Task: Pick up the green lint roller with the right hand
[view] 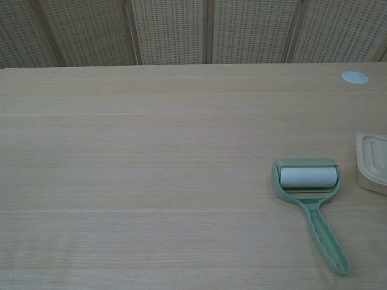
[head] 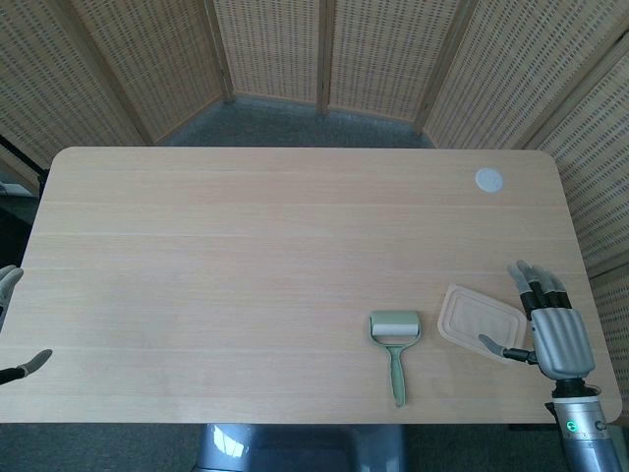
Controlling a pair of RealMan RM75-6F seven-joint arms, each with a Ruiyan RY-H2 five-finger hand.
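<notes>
**Lint roller lies free near the front edge, right hand open beside it**

Closest to the front edge of the table, in the lower right of the head view, lies the green lint roller. It rests flat, its white roll toward the far side and its ribbed handle pointing back at the near edge, tilted slightly to the right in the chest view. Nothing touches it and nothing lies across it.

Just to its right sits a beige lidded box, a shallow rounded rectangle lying at a slant, apart from the roller by a narrow strip of bare wood. In the chest view only its left end shows at the right border.

The right hand hovers at the lower right corner of the head view, back of the hand up, fingers stretched out and spread toward the far side, thumb reaching left over the edge of the box. It holds nothing. The box lies between it and the roller.

At the lower left border, only a dark fingertip and a pale sliver of the left hand show; whether it is open I cannot tell.

Farther off, in the upper right, a small white disc sits on the wood. Behind the table stand woven screens.
</notes>
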